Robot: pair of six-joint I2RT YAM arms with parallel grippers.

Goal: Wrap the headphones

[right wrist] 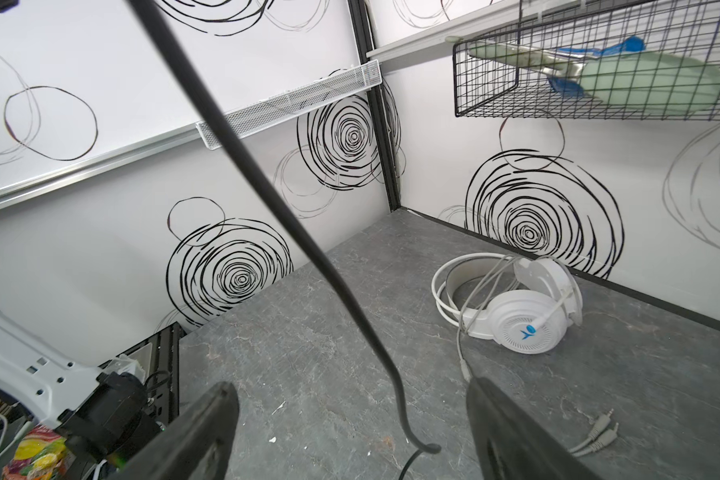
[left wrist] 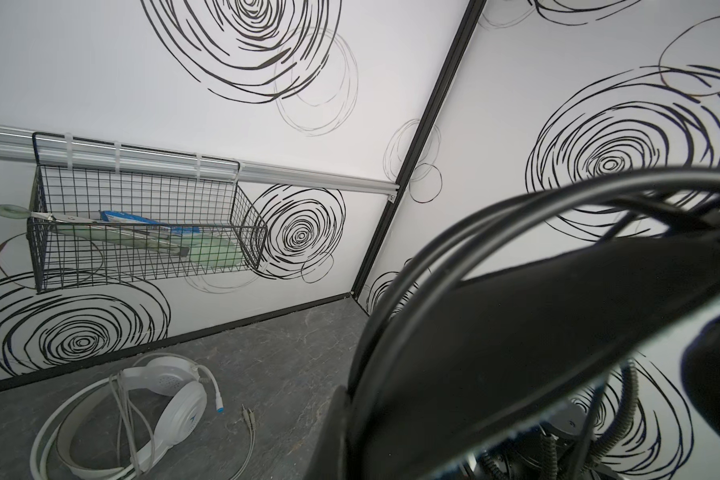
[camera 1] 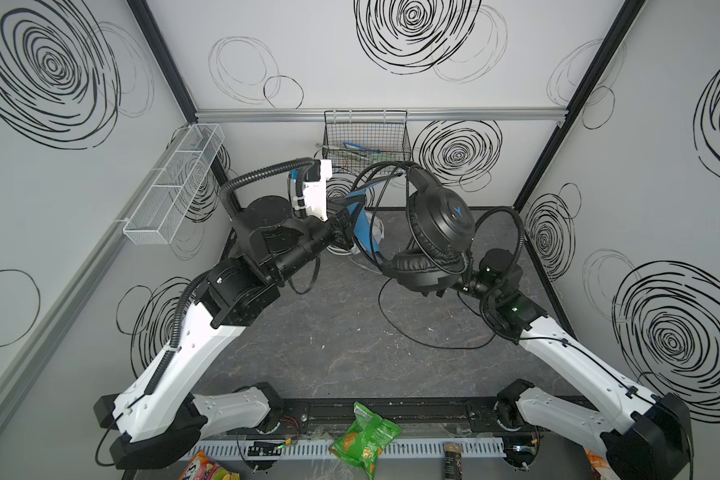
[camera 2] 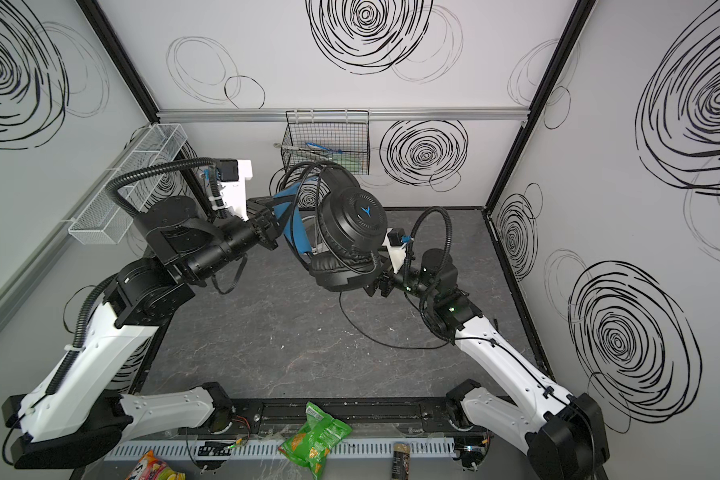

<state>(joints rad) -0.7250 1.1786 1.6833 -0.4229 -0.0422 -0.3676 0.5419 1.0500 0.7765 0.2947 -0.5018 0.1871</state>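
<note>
a green chip bag (camera 1: 364,436) lay at the front edge of the grey table (camera 1: 308,340). beyond it, the right gripper (right wrist: 350,388) stood released, jaws spread wide, with the black cable (right wrist: 267,199) hanging loose between them, unpinched. the black headset (camera 1: 441,220) hung raised above the table's middle, cable loops draped over its top, its blue headband (camera 1: 364,224) clenched in the left gripper (camera 1: 352,230). farther back, the white headset (right wrist: 520,320) lay on the table near the rear wall, below the black wire basket (camera 1: 366,141).
</note>
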